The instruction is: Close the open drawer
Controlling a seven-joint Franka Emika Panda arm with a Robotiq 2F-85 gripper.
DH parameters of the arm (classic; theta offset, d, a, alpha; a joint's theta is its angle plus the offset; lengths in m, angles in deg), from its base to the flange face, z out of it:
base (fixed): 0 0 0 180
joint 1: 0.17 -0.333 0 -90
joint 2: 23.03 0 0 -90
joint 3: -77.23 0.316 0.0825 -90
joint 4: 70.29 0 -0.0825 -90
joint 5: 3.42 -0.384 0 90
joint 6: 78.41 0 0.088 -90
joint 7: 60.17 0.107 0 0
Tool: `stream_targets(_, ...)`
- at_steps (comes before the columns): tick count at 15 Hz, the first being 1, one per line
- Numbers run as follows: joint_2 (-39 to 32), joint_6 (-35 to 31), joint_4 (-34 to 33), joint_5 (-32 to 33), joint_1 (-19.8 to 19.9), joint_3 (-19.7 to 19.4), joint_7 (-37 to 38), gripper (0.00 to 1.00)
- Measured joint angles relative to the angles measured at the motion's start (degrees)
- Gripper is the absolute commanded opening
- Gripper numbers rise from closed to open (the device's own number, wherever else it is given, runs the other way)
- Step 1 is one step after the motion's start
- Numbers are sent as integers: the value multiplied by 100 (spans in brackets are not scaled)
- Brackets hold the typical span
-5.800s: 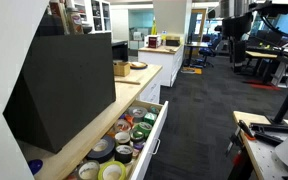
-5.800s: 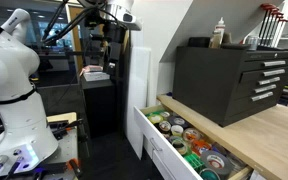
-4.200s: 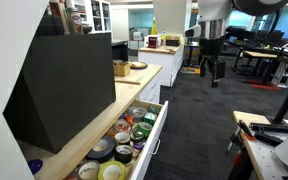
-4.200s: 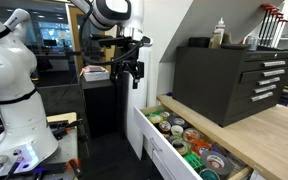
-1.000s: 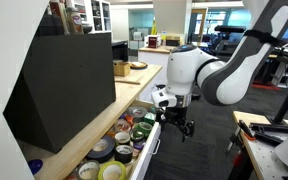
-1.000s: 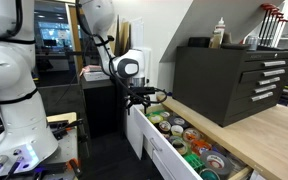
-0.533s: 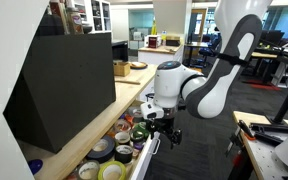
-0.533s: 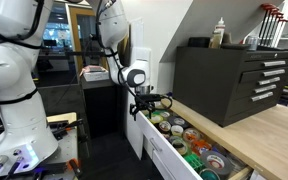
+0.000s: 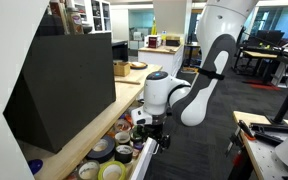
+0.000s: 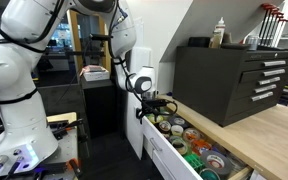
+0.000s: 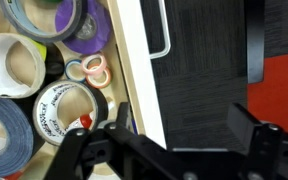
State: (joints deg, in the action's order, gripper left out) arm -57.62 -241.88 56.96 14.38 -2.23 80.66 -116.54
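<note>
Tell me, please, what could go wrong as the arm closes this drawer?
The open tool straddles the drawer front, one side over the tape rolls; it might snag them or jam under the countertop. It also sits near one end of the drawer, so pushing could skew it.

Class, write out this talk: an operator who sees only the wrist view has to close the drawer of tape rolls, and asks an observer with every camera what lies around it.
Operator: I see tape rolls, a white edge and a handle. How far out is the drawer?
Observer: In both exterior views the drawer stands well out from under a wooden countertop.
Operator: What is on the side I would push toward?
Observer: A black chest sits on that countertop, above the drawer's level.
</note>
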Motion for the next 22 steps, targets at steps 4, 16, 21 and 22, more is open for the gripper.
stream_targets(4,-400,-47,-322,17,68,47,-2,100)
stream_targets(16,-520,-241,-392,113,690,294,-470,100)
stream_targets(21,-581,-241,-401,113,791,295,-579,100)
stream_targets(22,-620,-241,-419,113,804,294,-589,100)
